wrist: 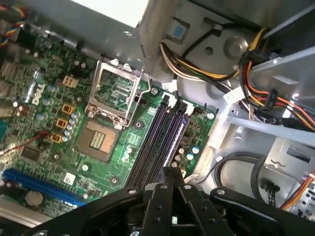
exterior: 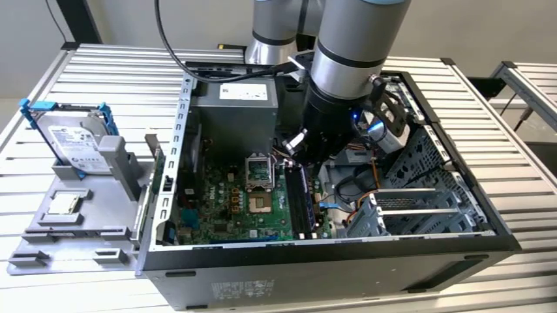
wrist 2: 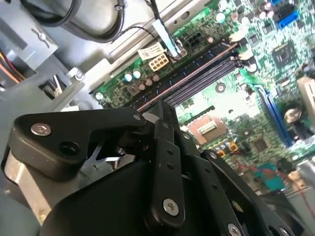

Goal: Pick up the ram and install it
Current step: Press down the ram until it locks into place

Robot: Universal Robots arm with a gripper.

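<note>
The ram [exterior: 301, 195] is a long dark bluish stick standing on edge in the black slots of the green motherboard [exterior: 226, 208], inside the open computer case. In both wrist views it is a thin line along the slots [wrist 2: 192, 73] [wrist: 170, 142]. My gripper [exterior: 296, 151] hangs inside the case over the ram's far end. Its black fingers meet at their tips [wrist 2: 160, 105] [wrist: 172, 171], shut, with nothing seen between them. I cannot tell whether the tips touch the ram.
The processor socket [exterior: 261, 173] lies beside the slots. Bundled cables [wrist: 266, 93] and metal drive cages [exterior: 418, 208] crowd the other side. A grey power supply [exterior: 235, 111] fills the case's back left corner. On the exterior view's left, a grey holder [exterior: 87, 222] carries a blue-framed hard drive [exterior: 78, 147] and a small silver chip [exterior: 65, 204].
</note>
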